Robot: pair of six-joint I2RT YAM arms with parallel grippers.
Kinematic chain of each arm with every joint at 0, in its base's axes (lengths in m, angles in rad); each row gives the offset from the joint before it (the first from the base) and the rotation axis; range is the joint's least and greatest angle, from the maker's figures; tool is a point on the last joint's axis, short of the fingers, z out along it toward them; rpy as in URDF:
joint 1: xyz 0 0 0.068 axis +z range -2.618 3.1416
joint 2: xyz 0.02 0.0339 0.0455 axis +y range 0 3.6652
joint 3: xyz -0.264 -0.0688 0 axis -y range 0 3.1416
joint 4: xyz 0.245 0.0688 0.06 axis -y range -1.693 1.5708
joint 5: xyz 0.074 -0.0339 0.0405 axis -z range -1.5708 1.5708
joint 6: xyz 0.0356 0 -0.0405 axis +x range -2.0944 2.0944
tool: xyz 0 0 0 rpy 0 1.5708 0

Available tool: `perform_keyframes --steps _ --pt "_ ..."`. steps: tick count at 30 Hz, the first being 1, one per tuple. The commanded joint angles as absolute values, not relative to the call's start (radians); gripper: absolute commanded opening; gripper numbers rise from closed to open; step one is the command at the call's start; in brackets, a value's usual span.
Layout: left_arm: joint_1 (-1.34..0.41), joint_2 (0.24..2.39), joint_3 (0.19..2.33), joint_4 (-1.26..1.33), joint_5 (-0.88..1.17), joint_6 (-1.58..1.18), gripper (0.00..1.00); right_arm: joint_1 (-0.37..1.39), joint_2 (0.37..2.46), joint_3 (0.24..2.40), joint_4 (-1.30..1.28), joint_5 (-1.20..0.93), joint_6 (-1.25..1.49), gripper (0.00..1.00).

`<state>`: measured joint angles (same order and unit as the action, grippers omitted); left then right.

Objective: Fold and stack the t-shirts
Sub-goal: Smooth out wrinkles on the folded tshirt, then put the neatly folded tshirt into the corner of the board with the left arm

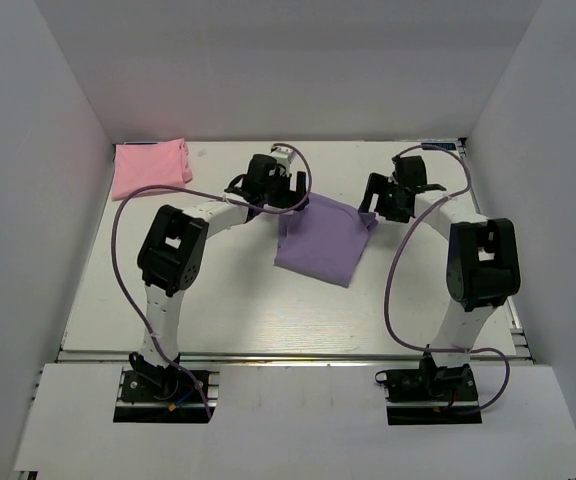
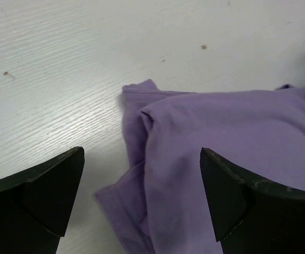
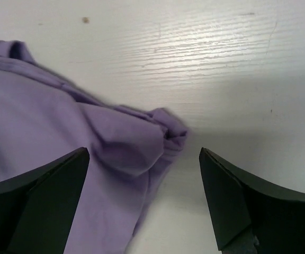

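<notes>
While both pairs of jaws stand open, the lavender t-shirt lies between them.

The top external camera sits high above and behind the arm bases, facing forward and down, and takes in the whole table, the lavender t-shirt at its middle and the pink t-shirt in the far left corner. Each wrist camera hangs close over the tabletop, looking down between the spread jaws of the left gripper and the right gripper. All three views share the lavender t-shirt: the left wrist shows its far left corner, the right wrist its far right corner.
</notes>
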<state>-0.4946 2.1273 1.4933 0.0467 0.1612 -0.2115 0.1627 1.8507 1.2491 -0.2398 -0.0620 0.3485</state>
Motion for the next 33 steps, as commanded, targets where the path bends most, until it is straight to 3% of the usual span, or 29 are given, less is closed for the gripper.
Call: perform_keyframes --steps 1,12,30,33 --pt "-0.495 2.0 1.473 0.047 0.285 -0.207 1.0 0.158 1.711 1.247 -0.219 -0.083 0.351 0.9" --pt "-0.515 2.005 1.365 0.003 0.405 -0.193 1.0 0.156 1.548 1.109 -0.199 -0.08 0.361 0.9" --pt "-0.594 2.194 1.477 -0.137 0.216 -0.11 1.0 0.158 1.439 0.962 -0.063 -0.187 0.293 0.9" --pt "-0.603 2.204 1.464 -0.112 0.331 -0.11 0.72 0.156 1.427 0.943 -0.04 -0.187 0.298 0.9"
